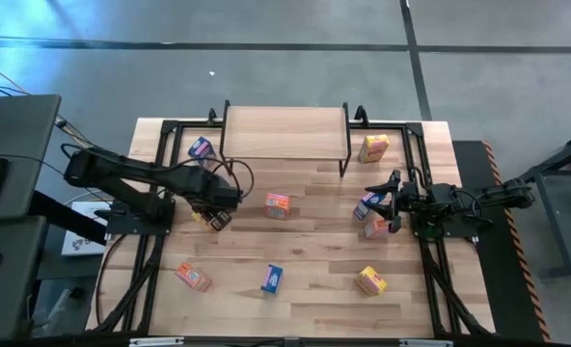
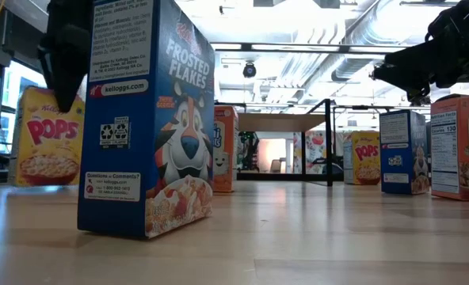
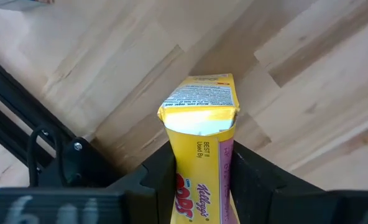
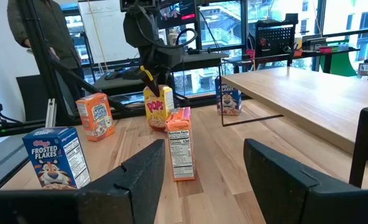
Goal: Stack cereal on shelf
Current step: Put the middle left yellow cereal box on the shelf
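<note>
Gripping the yellow Corn Pops box (image 3: pixel 199 134) between my left gripper (image 3: pixel 199 186) pads, I have it clenched across its narrow sides, near its top flap, on the left side of the table (image 1: pixel 305 260). The shelf (image 1: pixel 285 133) stands at the table's far edge, its plank top bare; none of the cereal is up there yet.

To do this step well, I judge I should lift straight up first, so the box does not drag on the wood, then carry it high enough to pass over the shelf's front edge. The grip is high on thin cardboard, so I squeeze no harder than needed and keep the box upright while it travels. I would set it at one end of the plank, leaving room for the others.

My right gripper (image 4: pixel 199 180) waits at the table's right side, jaws parted and holding nothing, with an orange-red box (image 4: pixel 181 151) standing ahead of it.
</note>
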Available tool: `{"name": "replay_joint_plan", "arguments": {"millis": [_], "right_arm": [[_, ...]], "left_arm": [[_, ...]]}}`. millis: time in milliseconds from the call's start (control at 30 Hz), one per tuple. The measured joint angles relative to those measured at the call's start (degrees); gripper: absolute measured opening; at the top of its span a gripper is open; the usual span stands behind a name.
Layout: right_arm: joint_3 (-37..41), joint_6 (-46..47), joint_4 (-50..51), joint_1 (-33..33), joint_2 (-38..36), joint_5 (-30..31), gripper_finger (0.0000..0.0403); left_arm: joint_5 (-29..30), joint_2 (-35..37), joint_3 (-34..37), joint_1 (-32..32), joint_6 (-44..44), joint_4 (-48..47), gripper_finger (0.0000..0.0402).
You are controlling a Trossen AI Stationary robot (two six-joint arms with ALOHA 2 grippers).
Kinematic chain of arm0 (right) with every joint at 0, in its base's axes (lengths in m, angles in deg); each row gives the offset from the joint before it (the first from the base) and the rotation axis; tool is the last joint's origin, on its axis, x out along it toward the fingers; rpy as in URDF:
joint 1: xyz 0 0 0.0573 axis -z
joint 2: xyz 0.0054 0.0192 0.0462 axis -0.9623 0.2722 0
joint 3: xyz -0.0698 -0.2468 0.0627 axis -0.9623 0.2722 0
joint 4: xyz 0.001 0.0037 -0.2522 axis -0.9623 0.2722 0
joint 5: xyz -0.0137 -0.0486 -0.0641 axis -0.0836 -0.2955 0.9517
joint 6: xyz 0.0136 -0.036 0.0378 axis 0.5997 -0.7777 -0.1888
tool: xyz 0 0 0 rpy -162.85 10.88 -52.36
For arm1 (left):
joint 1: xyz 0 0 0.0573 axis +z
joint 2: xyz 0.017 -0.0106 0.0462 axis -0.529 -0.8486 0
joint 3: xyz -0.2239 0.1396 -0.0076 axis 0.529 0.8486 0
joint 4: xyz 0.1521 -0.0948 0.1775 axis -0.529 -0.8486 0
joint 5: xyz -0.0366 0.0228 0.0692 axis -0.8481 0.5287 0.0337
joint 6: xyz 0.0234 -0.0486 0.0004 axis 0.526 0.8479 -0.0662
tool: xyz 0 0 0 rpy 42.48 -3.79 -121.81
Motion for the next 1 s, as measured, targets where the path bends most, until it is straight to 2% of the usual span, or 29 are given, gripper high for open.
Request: {"name": "replay_joint_plan", "arguments": {"millis": [167, 367, 733, 1000], "right_arm": [[0.0, 0.0, 0.0, 0.0, 0.0, 0.0, 0.0211], [0.0, 0.0, 0.0, 0.0, 0.0, 0.0, 0.0211], [0.0, 0.0, 0.0, 0.0, 0.0, 0.0, 0.0211], [0.0, 0.0, 0.0, 0.0, 0.0, 0.0, 0.0211]], "left_arm": [[-0.6, 1.5, -0.6, -0.8, -1.4, -0.4, 0.0115], [-0.1, 3.0, -5.0, -1.0, -4.7, -0.4, 0.0115], [6.7, 3.5, -16.2, 1.2, -16.2, -0.4, 0.0115], [14.0, 3.4, -24.3, 7.8, -31.1, -0.2, 0.0115]]}}
